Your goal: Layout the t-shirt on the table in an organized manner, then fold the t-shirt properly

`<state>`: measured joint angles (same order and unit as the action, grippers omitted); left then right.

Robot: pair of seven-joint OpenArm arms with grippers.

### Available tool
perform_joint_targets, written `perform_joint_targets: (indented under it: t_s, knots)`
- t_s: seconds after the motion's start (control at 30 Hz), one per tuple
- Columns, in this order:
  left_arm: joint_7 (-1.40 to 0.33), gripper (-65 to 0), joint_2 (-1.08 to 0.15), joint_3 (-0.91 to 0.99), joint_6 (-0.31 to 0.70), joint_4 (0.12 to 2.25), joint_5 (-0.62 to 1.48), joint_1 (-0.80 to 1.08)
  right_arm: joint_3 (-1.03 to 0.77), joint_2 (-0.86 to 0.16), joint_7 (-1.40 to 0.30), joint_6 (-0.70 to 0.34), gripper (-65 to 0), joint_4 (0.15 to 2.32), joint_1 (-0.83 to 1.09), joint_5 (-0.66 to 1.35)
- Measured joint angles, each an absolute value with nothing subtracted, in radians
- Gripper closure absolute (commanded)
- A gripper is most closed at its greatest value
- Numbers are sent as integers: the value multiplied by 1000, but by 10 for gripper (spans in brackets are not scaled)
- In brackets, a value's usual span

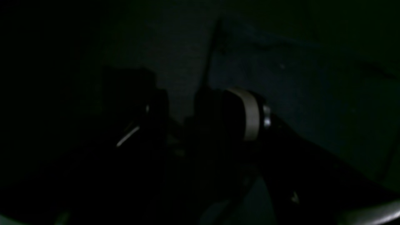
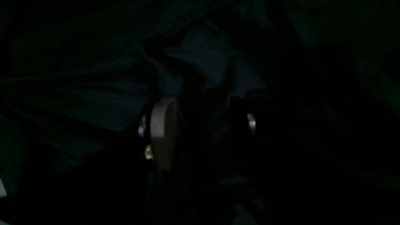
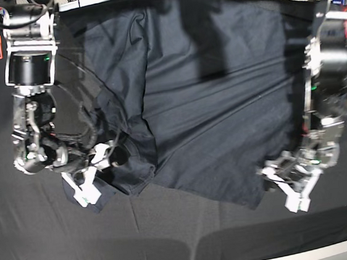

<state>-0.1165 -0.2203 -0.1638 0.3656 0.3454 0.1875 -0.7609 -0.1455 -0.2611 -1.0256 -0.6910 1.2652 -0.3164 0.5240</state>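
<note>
1. The right gripper (image 3: 87,179), on the base view's left, sits at the bunched corner of the t-shirt (image 3: 214,101); its pale fingers (image 2: 163,132) stand apart in the wrist view with dark cloth folds between and beyond them, but that view is so dim that I cannot tell whether fabric is actually pinched
2. The left gripper (image 3: 293,187), on the base view's right, has its jaws partly open and rests at the shirt's near corner, touching or just over the hem; nothing appears held
3. The t-shirt lies across the far middle of the table (image 3: 173,242), between the two arms, mostly spread open over a broad flat panel
4. Its side near the right gripper is doubled over on itself in a long rumpled flap, and the near hem runs slanted rather than square to the table edge
5. Judged from this, the layout step is partly done: the body is open, but the folded-over side still needs pulling flat and the hem straightening
6. No proper fold has been made yet, so the whole folding stage remains
</note>
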Motion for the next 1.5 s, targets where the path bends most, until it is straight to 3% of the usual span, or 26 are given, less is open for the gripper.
perform_joint_targets:
  t_s: [0.1,0.2,0.43,0.63,0.77,0.87,0.93,1.07,1.2,1.5]
  knots:
    - [-65,-292,-193,-164,359,298,153,-772,-146,-263,-1026,-691,-274,1265,-316,504]
    - [-46,-292,-176,-164,243,260,152,-778,-146,-263,-1042,-691,-274,1265,-316,506]
    - [-25,-292,-177,-163,236,221,126,-776,-146,-263,-1044,-691,-274,1265,-316,505]
    - [-30,-283,-162,-163,407,221,126,-773,-146,-263,-1044,-691,-274,1265,-316,505]
    - [-36,-182,-124,-163,415,221,126,-776,-146,-263,-1045,-691,-274,1265,-316,505]
    - [-34,-19,-102,-163,420,221,123,-779,-146,-263,-1044,-691,-274,1265,-316,505]
    - [9,0,-99,-164,358,219,123,-778,-146,-263,-1045,-691,-274,1265,-316,505]
    - [82,0,-107,-163,138,218,125,-785,-146,-263,-1045,-691,-273,1265,-316,505]
    - [120,0,-134,-163,51,216,129,-828,-146,-263,-1045,-691,-274,1265,-316,504]
    - [160,0,-229,-163,14,216,130,-945,-146,-263,-1045,-691,-274,1265,-316,504]
